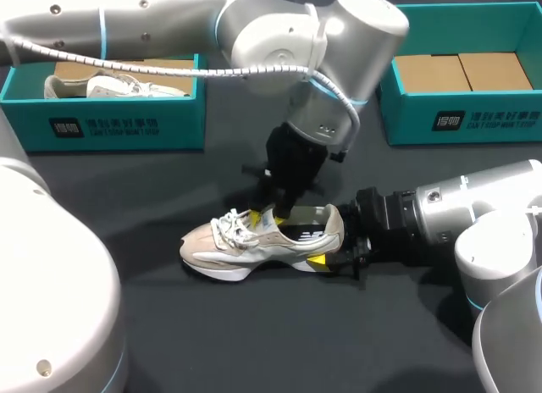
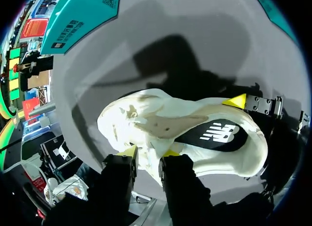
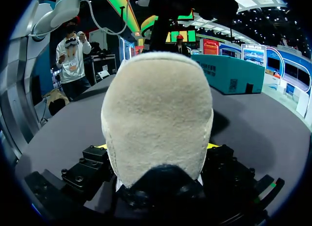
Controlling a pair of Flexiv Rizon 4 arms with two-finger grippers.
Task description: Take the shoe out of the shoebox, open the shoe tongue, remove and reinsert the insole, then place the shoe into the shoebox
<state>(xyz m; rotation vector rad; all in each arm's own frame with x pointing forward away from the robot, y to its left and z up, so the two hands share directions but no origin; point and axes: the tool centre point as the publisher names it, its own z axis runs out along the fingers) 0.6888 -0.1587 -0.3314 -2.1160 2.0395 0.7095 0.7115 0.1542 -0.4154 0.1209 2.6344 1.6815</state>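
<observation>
across the top of the head view my left arm runs from the upper left corner to the middle, then its wrist slants down to the left over the shoe. my right arm comes in low from the right edge, lying almost flat along the dark table. at the back are two teal boxes. the left shoebox is in the upper left with another sneaker inside, and the right shoebox in the upper right shows only brown cardboard.

the shoe sits on the table at lower centre, outside both boxes, toe pointing left. it's cream and beige with white laces, a white sole and a dark insole.

the right gripper clamps the heel from both sides, and the heel hides most of its yellow tips. the left gripper has its fingers close together, still closing around a strip of the upper by the laces. can't tell exactly which part that strip is.
</observation>
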